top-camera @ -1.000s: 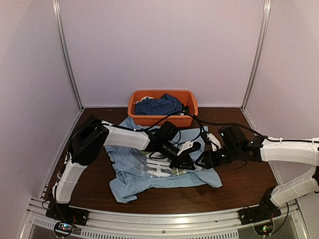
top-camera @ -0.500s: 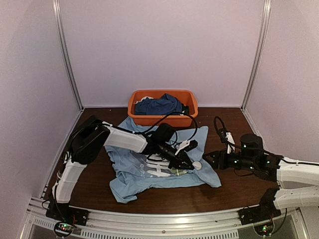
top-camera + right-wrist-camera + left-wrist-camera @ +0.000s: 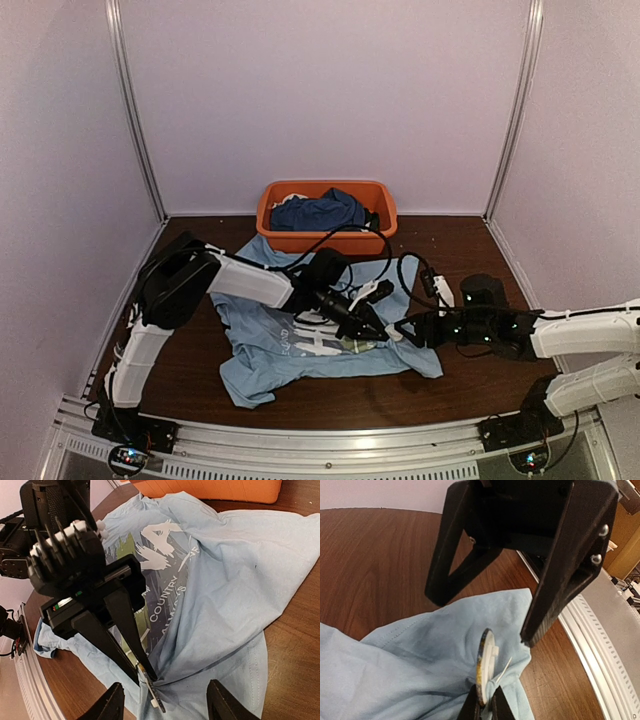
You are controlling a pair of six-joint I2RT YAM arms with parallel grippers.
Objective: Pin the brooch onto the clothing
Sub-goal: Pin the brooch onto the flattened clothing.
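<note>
left end effector (image 3: 484,709) closed on the brooch (image 3: 484,662), held edge-on against the right part of the light blue t-shirt (image 3: 415,650) on the bench (image 3: 380,555). right end effector (image 3: 165,702) open, facing it just beside. risk, we judge: the loose cloth gives way and the brooch twists out of the thin grip.

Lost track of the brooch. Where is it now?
The brooch sits bottom-centre in the left wrist view, pinched by the left gripper against the T-shirt.

The wooden table (image 3: 480,385) bears a light blue T-shirt (image 3: 262,352) and orange tub (image 3: 330,243).
</note>
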